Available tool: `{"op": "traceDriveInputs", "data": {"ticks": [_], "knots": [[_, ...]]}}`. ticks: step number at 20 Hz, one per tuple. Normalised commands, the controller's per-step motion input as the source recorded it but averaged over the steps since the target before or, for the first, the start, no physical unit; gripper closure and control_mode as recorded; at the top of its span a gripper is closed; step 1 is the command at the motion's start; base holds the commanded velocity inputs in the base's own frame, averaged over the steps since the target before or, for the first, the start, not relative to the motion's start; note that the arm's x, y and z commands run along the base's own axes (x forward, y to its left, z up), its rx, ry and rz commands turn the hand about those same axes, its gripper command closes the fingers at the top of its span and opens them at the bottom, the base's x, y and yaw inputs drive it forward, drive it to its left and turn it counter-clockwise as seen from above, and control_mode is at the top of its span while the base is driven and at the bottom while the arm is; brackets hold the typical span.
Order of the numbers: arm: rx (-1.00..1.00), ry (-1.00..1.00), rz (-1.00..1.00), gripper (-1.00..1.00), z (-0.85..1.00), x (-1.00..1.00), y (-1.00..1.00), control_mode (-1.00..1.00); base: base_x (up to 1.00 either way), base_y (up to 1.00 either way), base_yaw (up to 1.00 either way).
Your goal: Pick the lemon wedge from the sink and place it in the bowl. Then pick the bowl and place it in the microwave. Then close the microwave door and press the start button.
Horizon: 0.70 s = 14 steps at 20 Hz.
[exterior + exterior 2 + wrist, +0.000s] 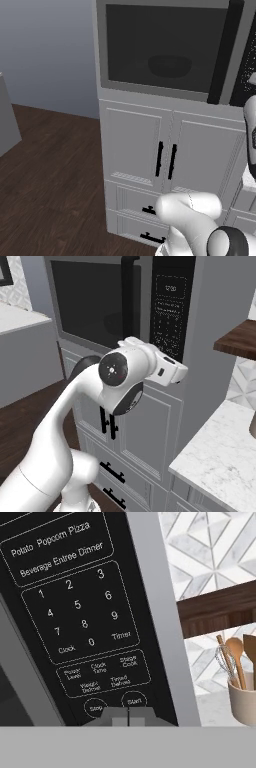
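The microwave (165,45) has its door (95,301) closed, and the black bowl (170,65) shows dimly through the dark window. I cannot make out the lemon wedge, and the sink is out of view. My gripper (128,716) is shut with nothing in it, its tips pressed together right at the black control panel (75,612). They sit just below the round Start button (134,701), with the Stop button (96,708) to its left. In the right base view the hand (172,370) reaches to the lower part of the panel (170,306).
Below the microwave are grey cabinet doors with black handles (165,159) and drawers (145,210). A marble counter (220,456) lies to the right, with a crock of utensils (245,702) and a dark wooden shelf (220,612) above it.
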Motion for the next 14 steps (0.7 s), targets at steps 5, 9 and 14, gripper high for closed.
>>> {"op": "traceDriveInputs", "data": {"ticks": [5, 9, 14], "knots": [[0.0, 0.0, 0.0, 1.0, -0.12, 0.0, 0.0, -1.0, 0.0, 0.0, 0.0], [0.0, 0.0, 0.0, 1.0, -0.26, 0.0, -0.01, -1.0, 0.0, 0.0, 0.0], [0.0, 0.0, 0.0, 1.0, -0.09, 0.05, 0.0, -1.0, 0.0, 0.0, 0.0]]}}
